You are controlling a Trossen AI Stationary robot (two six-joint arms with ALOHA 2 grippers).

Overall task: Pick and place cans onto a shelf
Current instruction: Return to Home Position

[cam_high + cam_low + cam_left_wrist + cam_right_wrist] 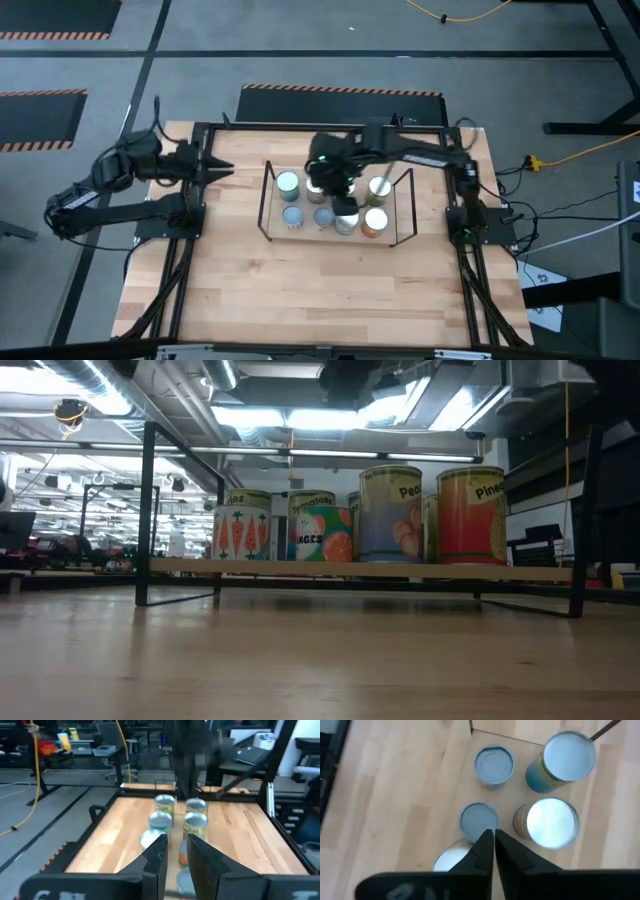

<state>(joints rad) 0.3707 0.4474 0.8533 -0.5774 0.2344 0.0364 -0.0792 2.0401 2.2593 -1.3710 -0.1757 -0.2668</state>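
Note:
Several cans stand upright on their bases in the black wire shelf at the table's middle, among them a blue-topped can, a white-topped can and a silver-topped can. The low view shows their labels: carrots, oranges, peaches and a red can. My right gripper is shut and empty, pointing down above the cans, over a grey-topped can. My left gripper moves a little open at the table's left, pointing at the shelf.
The larger black table-edge frame runs around the wooden table. Bare wood lies between the shelf and the near edge. The right arm reaches over the shelf from the table's right side.

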